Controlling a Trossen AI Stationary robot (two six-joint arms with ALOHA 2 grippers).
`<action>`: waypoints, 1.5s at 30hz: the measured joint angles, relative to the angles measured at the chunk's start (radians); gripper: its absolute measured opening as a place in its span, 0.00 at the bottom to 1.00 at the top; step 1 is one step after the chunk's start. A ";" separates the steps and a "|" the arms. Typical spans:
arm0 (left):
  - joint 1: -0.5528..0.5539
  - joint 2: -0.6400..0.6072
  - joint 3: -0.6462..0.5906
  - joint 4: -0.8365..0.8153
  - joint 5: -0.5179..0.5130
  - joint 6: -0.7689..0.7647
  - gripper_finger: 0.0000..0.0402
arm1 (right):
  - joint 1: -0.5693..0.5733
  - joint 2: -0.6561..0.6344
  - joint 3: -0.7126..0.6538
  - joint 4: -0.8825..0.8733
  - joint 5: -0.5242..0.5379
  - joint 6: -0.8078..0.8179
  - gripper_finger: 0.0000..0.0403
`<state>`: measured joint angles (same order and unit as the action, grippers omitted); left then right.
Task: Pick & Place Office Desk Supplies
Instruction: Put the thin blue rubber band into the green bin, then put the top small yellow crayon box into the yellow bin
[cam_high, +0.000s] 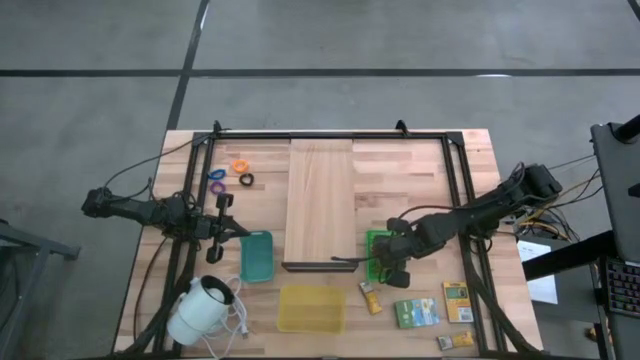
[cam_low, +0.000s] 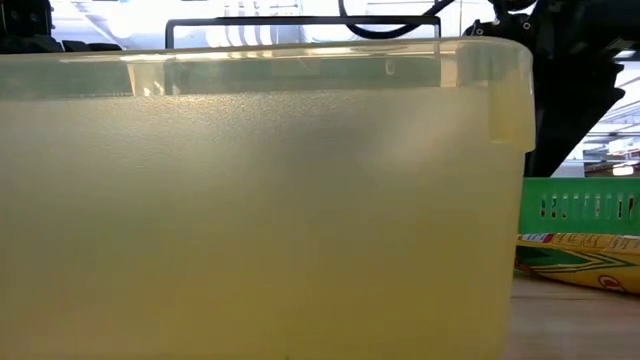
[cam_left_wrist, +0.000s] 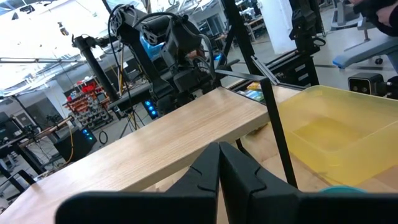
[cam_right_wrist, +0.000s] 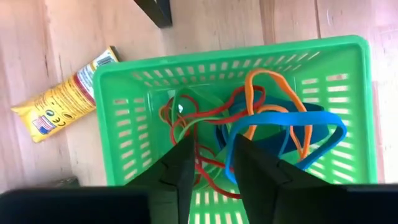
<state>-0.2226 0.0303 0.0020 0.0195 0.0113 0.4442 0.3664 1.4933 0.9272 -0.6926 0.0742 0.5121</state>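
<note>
Rubber bands (cam_right_wrist: 249, 118) in red, orange, green and blue lie tangled in a small green basket (cam_high: 376, 243). My right gripper (cam_right_wrist: 211, 168) hangs just above them, pointing down, its fingers a little apart with nothing between them. My left gripper (cam_left_wrist: 219, 163) is shut and empty beside a teal basket (cam_high: 256, 255), near the table's left side. Orange (cam_high: 239, 166), purple (cam_high: 216, 176) and black (cam_high: 246, 180) rings lie on the table toward the far left. A yellow packet (cam_right_wrist: 59, 102) lies by the green basket, and more packets (cam_high: 458, 300) sit at the near right.
A long pale wooden board (cam_high: 320, 205) runs down the table's middle. A yellow translucent bin (cam_high: 312, 308) stands at the near edge and fills the low view. A white round corded device (cam_high: 200, 310) sits near left. A dark metal frame (cam_high: 460, 200) rims the table.
</note>
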 joint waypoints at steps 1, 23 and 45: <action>0.000 0.000 0.000 0.000 0.000 0.000 0.03 | 0.000 -0.001 0.000 -0.001 0.000 0.000 0.27; 0.001 0.000 0.000 0.000 0.000 0.000 0.03 | 0.145 -0.072 -0.001 -0.020 0.043 0.000 0.31; 0.001 0.000 0.000 0.000 0.000 0.000 0.03 | 0.137 -0.280 -0.073 0.239 0.427 -0.195 0.31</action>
<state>-0.2220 0.0299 0.0017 0.0195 0.0113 0.4444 0.5034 1.2137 0.8546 -0.4538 0.5013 0.3168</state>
